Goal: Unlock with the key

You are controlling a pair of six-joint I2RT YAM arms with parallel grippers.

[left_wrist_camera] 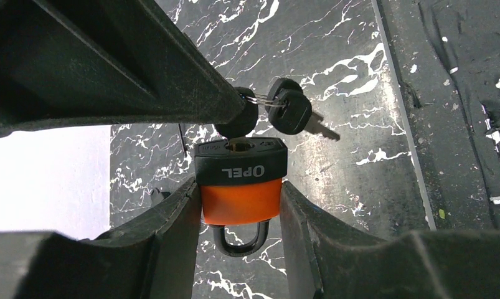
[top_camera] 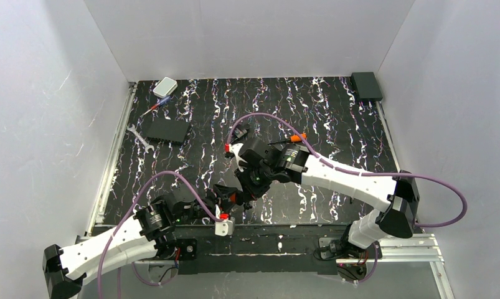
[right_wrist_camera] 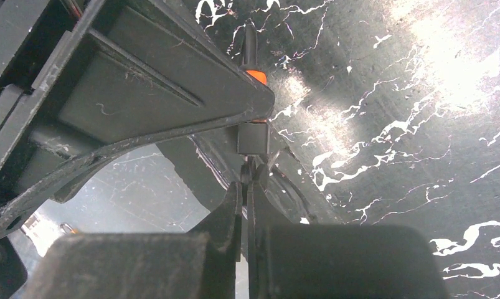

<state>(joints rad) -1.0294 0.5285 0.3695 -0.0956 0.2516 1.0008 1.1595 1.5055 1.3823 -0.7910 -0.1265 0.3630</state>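
The small orange padlock (left_wrist_camera: 241, 199) with a black "OPEL" base is clamped between my left gripper's (left_wrist_camera: 240, 194) fingers, shackle toward the camera. The key's black head (left_wrist_camera: 238, 119) sits at the padlock's keyhole, its blade hidden. A second black-headed key (left_wrist_camera: 289, 111) hangs from it on a wire ring. My right gripper (right_wrist_camera: 246, 187) is shut on the key's head (right_wrist_camera: 246, 173), just below the padlock's black base (right_wrist_camera: 253, 138). In the top view both grippers meet at the padlock (top_camera: 233, 198) near the table's front edge, the left gripper (top_camera: 225, 208) below the right gripper (top_camera: 246, 190).
A silver wrench (top_camera: 138, 137), a flat black box (top_camera: 166, 129), a white box (top_camera: 165, 86) and a thin screwdriver (top_camera: 155, 107) lie at the back left. An orange-handled tool (top_camera: 295, 136) lies behind the right arm. A black device (top_camera: 366, 85) sits at the back right corner.
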